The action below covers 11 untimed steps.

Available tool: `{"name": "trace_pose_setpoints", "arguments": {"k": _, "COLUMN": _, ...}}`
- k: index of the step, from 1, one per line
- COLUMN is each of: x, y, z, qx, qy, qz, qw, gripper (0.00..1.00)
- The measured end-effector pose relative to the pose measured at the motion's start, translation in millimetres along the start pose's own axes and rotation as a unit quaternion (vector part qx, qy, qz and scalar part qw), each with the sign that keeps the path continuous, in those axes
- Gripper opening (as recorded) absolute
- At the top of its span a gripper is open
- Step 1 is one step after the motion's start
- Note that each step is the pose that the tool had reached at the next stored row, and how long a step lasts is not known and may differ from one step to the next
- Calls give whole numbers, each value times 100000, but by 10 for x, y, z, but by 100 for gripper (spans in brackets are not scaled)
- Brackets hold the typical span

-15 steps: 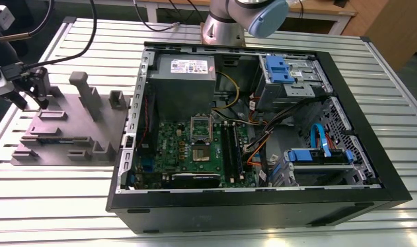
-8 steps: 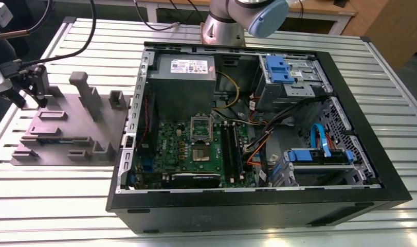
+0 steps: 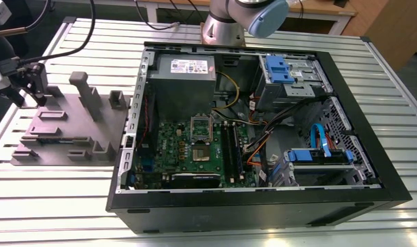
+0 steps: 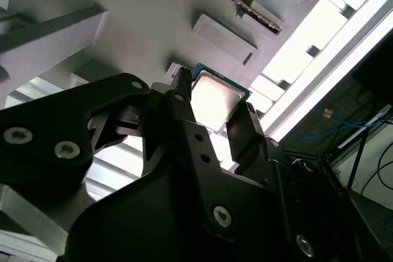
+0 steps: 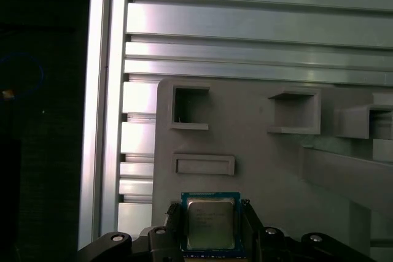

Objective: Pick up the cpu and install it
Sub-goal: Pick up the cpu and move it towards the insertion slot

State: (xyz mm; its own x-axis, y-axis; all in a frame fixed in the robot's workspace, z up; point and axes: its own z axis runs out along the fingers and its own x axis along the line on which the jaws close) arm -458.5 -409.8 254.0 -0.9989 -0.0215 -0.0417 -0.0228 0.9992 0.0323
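Observation:
The cpu (image 5: 210, 225), a small square chip with a shiny silver top and a thin dark rim, sits between my two black fingers (image 5: 174, 216) in both wrist views. My gripper (image 4: 214, 99) is shut on the cpu (image 4: 215, 95), one finger against each side. It hangs just over the grey holder tray (image 5: 258, 164). In the exterior view my gripper (image 3: 29, 99) is at the tray's far corner on that view's left, well away from the open computer case (image 3: 256, 206). The open cpu socket (image 3: 201, 150) lies on the green motherboard (image 3: 174, 154).
The grey tray (image 3: 71, 139) carries raised posts and pockets around my fingers. Inside the case are a grey power-supply box (image 3: 184, 77), the upright socket frame (image 3: 201, 126), cables and blue drive brackets (image 3: 321, 154). Everything rests on a ribbed aluminium table (image 3: 50, 195).

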Motion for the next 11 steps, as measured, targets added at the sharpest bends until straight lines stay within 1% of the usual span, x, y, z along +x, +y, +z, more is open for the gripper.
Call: {"name": "trace_pose_setpoints", "arguments": {"k": 11, "x": -1, "y": 1, "z": -21, "qx": -1, "qy": -2, "qz": -1, "qw": 100000, "gripper": 47}}
